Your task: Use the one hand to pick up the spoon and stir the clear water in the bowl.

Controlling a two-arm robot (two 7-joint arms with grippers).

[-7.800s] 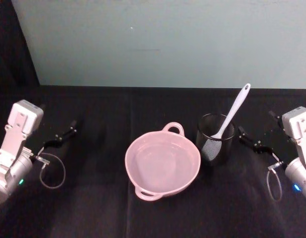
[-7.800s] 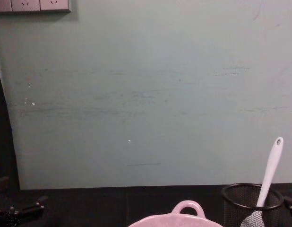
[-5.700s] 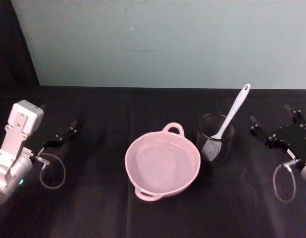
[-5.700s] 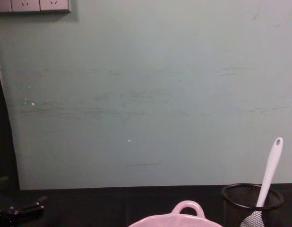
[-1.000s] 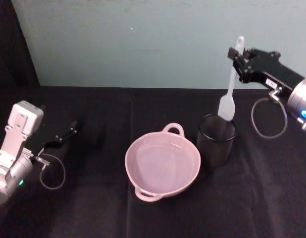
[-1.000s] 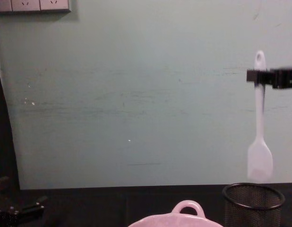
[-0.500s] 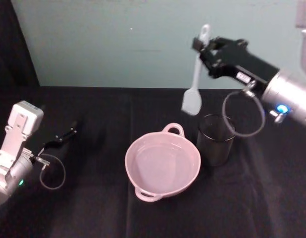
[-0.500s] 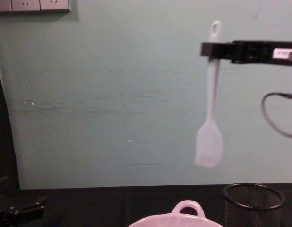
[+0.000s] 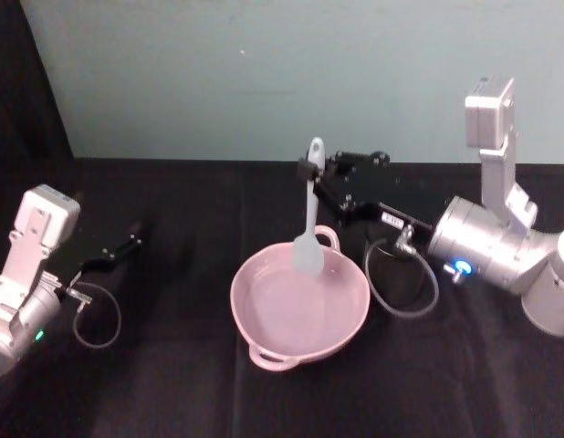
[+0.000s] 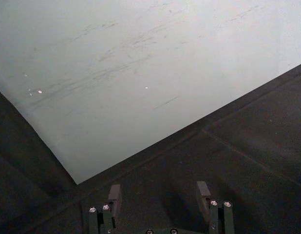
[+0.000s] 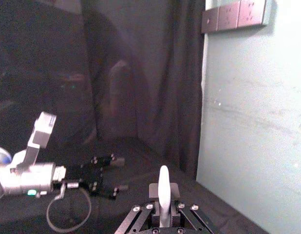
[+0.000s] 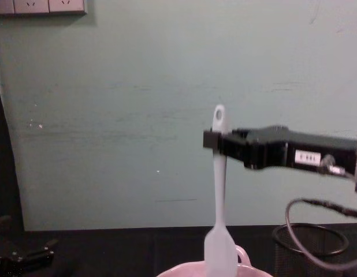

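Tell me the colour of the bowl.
Pale pink, unpatterned. The head view shows the bowl best, beneath the spoon in the right gripper.

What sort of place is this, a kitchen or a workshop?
Probably a robot test lab, not a kitchen: a table draped in black cloth, a bare pale green wall behind it, and the right gripper holding a spoon over a pink bowl, the left gripper parked aside.

The right gripper point(image 9: 310, 172) is a black boxy block with a small white label point(image 12: 309, 156). Its silver cylindrical wrist point(image 9: 487, 245) carries a blue light point(image 9: 461, 269); beside that wrist loops a dark cable point(image 9: 401, 316), and above it stands a pale grey housing point(image 9: 490, 109). Silver screws point(image 10: 212, 203) stud the dark fingers point(image 10: 203, 191) of the left gripper point(image 10: 159, 195).
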